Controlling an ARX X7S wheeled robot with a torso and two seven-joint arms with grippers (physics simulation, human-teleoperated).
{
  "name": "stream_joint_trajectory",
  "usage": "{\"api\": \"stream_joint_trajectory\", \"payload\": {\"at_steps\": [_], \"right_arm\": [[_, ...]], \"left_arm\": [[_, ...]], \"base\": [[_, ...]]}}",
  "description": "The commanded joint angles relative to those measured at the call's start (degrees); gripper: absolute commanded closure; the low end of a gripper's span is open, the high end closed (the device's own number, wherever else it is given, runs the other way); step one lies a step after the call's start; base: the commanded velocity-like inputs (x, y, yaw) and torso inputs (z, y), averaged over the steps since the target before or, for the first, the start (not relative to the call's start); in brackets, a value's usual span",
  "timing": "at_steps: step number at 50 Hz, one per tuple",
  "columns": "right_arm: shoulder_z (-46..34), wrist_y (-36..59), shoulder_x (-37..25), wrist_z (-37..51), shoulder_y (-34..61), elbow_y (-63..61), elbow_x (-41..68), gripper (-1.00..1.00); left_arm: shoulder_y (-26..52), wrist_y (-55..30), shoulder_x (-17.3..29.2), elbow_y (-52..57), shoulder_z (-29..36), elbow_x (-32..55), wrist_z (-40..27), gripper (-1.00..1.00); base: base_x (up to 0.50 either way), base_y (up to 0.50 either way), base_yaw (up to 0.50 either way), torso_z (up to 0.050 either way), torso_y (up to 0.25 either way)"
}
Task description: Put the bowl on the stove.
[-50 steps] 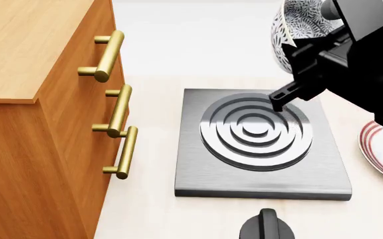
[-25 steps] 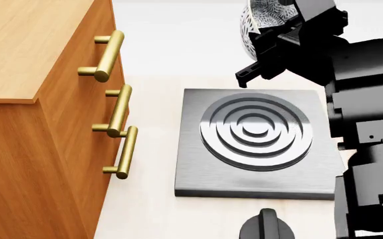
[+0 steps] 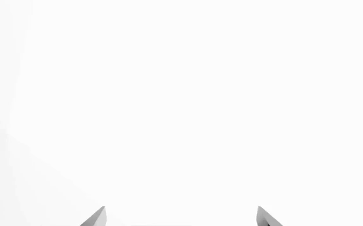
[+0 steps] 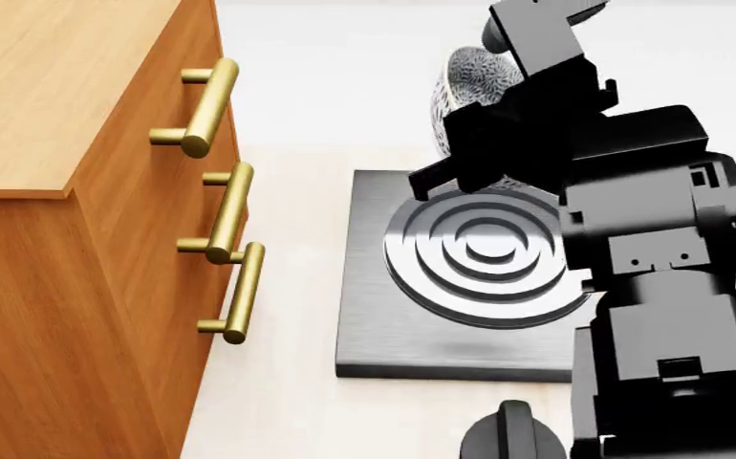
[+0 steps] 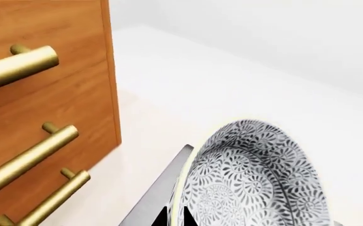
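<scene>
The speckled grey-and-white bowl [image 4: 467,84] is tipped on its side in the air over the back edge of the stove [image 4: 381,325], a dark-grey slab with raised rings. My right gripper [image 4: 460,158] is shut on the bowl's rim; the black arm hides most of the bowl. In the right wrist view the gripper [image 5: 173,217] pinches the pale rim of the bowl [image 5: 257,179], with the stove's edge [image 5: 159,190] below it. My left gripper [image 3: 181,219] is open and empty, facing a blank white surface; it is out of the head view.
A wooden cabinet [image 4: 75,239] with brass bar handles [image 4: 208,105] stands close at the stove's left. A small black knob [image 4: 511,435] sits in front of the stove. My right arm covers the stove's right side.
My right arm has swung left and lower with the bowl, from beyond the stove's back right corner to over its back edge. The arm now hides part of the plate at the right.
</scene>
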State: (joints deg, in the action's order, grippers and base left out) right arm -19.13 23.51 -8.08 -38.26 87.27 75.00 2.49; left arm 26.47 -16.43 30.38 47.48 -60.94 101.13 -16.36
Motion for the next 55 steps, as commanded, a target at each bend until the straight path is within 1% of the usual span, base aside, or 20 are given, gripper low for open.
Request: {"api": "stream_joint_trajectory", "payload": {"at_steps": [1, 15, 22, 24, 27, 28, 30, 31, 32, 33, 36, 38, 41, 47, 50, 55], "right_arm": [[4.6, 2.9, 1.9, 0.6, -0.2, 0.0, -2.3, 1.0], [5.1, 3.9, 1.7, 1.7, -1.0, 0.0, -2.4, 1.0], [5.6, 3.9, 1.6, 1.9, -1.0, 0.0, -2.4, 1.0], [5.6, 4.0, 1.6, 1.9, -1.0, 0.0, -2.4, 1.0], [5.7, 4.1, 1.5, 2.0, -1.0, 0.0, -2.4, 1.0], [5.8, 4.0, 1.5, 1.9, -0.9, 0.0, -2.4, 1.0], [5.9, 4.0, 1.5, 2.1, -0.9, 0.0, -2.4, 1.0], [5.8, 4.0, 1.5, 1.9, -1.0, 0.0, -2.5, 1.0], [6.0, 4.0, 1.5, 2.1, -1.0, 0.0, -2.4, 1.0], [6.0, 4.0, 1.5, 2.0, -1.0, 0.0, -2.4, 1.0], [6.0, 4.1, 1.5, 2.0, -1.1, 0.0, -2.4, 1.0], [5.9, 4.0, 1.5, 1.9, -1.1, 0.0, -2.5, 1.0], [5.9, 4.1, 1.5, 1.9, -1.1, 0.0, -2.5, 1.0], [5.8, 4.2, 1.6, 1.8, -1.0, 0.0, -2.5, 1.0], [5.7, 4.2, 1.6, 1.7, -1.1, 0.0, -2.5, 1.0], [5.6, 4.4, 1.7, 1.6, -1.1, 0.0, -2.5, 1.0]], "left_arm": [[-0.1, -0.4, -1.4, -0.1, -1.1, -0.4, 1.7, -1.0], [-0.2, -0.8, -1.7, -0.3, -0.5, -1.5, 2.0, -1.0], [-0.2, -0.7, -1.4, -0.7, -0.4, -1.1, 0.8, -1.0], [-0.6, -1.5, -1.4, -0.1, -0.5, -2.8, 2.5, -1.0], [-0.4, -1.1, -1.5, -0.3, -0.4, -2.3, 1.9, -1.0], [-0.2, -1.0, -1.8, -0.1, -0.6, -3.5, 2.0, -1.0], [-0.4, -0.6, -1.7, -0.6, -0.7, -1.0, 1.0, -1.0], [0.6, 0.4, -1.9, -1.0, -0.7, -1.1, -1.4, -1.0], [0.4, 0.5, -1.5, -1.5, -0.8, 0.4, -1.5, -1.0], [0.3, 0.1, -1.6, -1.0, -1.1, -1.9, -0.4, -1.0], [0.1, 0.2, -1.5, -1.2, -0.9, -0.7, -0.9, -1.0], [0.3, -0.2, -1.6, -0.9, -0.7, -2.8, -0.5, -1.0], [0.3, -0.5, -1.3, -1.5, 0.3, -2.6, -2.1, -1.0], [0.4, -0.6, -1.5, -1.4, 0.3, -4.3, -1.8, -1.0], [0.0, -0.9, -1.6, -0.9, 0.1, -5.4, -0.2, -1.0], [-0.4, -1.1, -2.0, -0.2, -0.4, -5.7, 1.9, -1.0]], "base": [[0.0, 0.0, 0.0, 0.0, 0.0], [0.0, 0.0, 0.0, 0.0, 0.0], [0.0, 0.0, 0.0, 0.0, 0.001], [0.0, 0.0, 0.0, 0.0, 0.0], [0.0, 0.0, 0.0, 0.0, 0.0], [0.0, 0.0, 0.0, 0.0, 0.0], [0.0, 0.0, 0.0, 0.0, 0.0], [0.0, 0.0, 0.0, 0.0, 0.0], [0.0, 0.0, 0.0, 0.004, -0.16], [0.0, 0.0, 0.0, 0.009, -0.25], [0.0, 0.0, 0.0, 0.009, -0.25], [0.0, 0.0, 0.0, 0.008, -0.203], [0.0, 0.0, 0.0, 0.0, 0.0], [0.0, 0.0, 0.0, 0.0, 0.0], [0.0, 0.0, 0.0, 0.0, 0.0], [0.0, 0.0, 0.0, 0.004, -0.216]]}}
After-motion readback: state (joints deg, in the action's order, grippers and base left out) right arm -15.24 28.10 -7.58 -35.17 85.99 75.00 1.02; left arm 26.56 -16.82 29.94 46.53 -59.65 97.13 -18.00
